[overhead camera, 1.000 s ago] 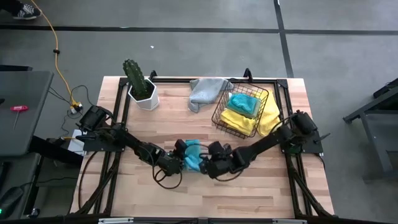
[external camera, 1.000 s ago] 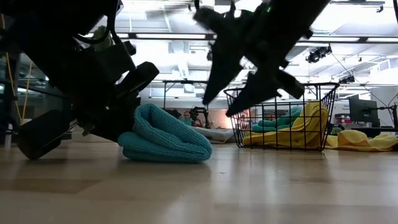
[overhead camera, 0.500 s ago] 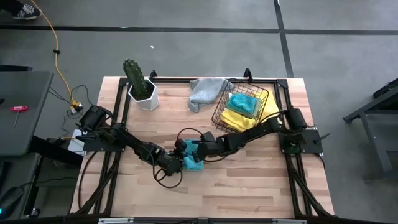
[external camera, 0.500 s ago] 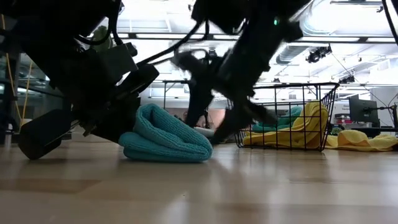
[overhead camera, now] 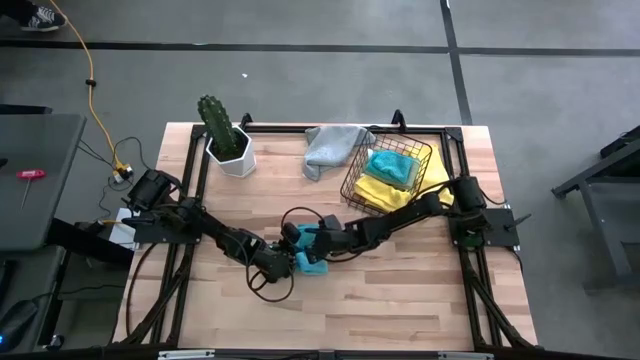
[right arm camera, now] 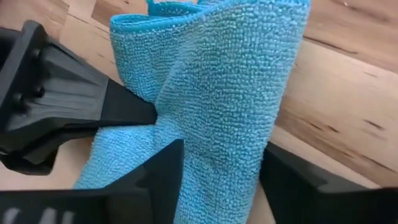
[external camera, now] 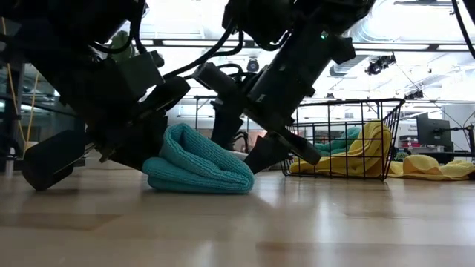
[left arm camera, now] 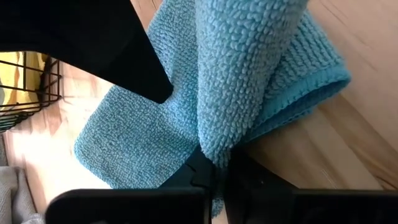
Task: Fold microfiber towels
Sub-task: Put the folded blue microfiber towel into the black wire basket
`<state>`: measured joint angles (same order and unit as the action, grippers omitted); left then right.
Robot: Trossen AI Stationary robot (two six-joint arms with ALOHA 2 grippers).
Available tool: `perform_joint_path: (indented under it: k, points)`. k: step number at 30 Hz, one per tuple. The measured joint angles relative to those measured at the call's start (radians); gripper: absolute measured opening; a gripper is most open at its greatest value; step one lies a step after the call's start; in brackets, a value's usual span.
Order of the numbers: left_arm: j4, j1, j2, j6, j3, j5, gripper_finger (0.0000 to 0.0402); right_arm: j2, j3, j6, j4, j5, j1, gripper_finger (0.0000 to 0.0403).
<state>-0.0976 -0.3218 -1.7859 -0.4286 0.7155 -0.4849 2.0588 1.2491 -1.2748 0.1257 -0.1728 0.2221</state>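
Teal cloth fills your left claw (overhead camera: 293,262): its fingers are pinched tight on a raised fold of the teal towel (overhead camera: 310,250), which sits bunched on the table (overhead camera: 400,300) just below the centre of the high frame. Your right claw (overhead camera: 318,238) reaches in from the right with its fingers spread wide, one on each side of the same towel's upper edge, not clamped on it. In the low view the towel (external camera: 197,163) lies as a rounded, doubled hump at centre left, with both claws pressed in behind it. Further out, toward the upper right of the high frame, you have the black wire basket (overhead camera: 352,180) holding a second teal towel (overhead camera: 390,167) over a yellow towel (overhead camera: 375,192). A grey towel (overhead camera: 328,146) lies on the table just left of the basket. A potted cactus (overhead camera: 222,132) stands at upper left.
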Motion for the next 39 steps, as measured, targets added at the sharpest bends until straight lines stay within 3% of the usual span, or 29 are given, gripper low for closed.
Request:
perform_joint_path:
  k: [5,8,10,15,21,27,33,39]
  points:
    - [-0.023,0.009,-0.001,0.014,-0.002,0.009,0.0023,0.003,0.0,0.034,0.014,-0.021,0.003,0.0114]
    - [-0.02,0.009,-0.002,0.017,0.008,0.002,0.0058,0.006,0.0,0.064,0.015,-0.027,0.003,0.0041]
    - [-0.008,0.004,0.001,0.04,0.021,-0.005,0.0087,0.006,0.0,0.094,0.013,-0.028,0.004,0.0012]
    - [0.121,-0.035,0.067,0.097,0.065,-0.064,0.016,-0.001,0.0,0.135,0.029,-0.031,0.007,0.001]
    - [0.382,-0.113,0.225,0.27,0.093,0.014,0.0214,-0.039,0.034,0.228,0.186,-0.058,0.027,0.0003]
    - [0.47,-0.235,0.442,0.389,0.075,-0.019,0.0218,-0.051,0.231,0.481,0.523,-0.067,0.046,0.0002]
    - [0.431,-0.332,0.613,0.4,0.069,-0.199,0.0216,-0.052,0.467,0.74,0.916,-0.159,0.05,0.0001]
    - [0.443,-0.363,0.693,0.445,0.069,-0.351,0.0216,-0.053,0.583,0.808,1.251,-0.272,0.038,0.0001]
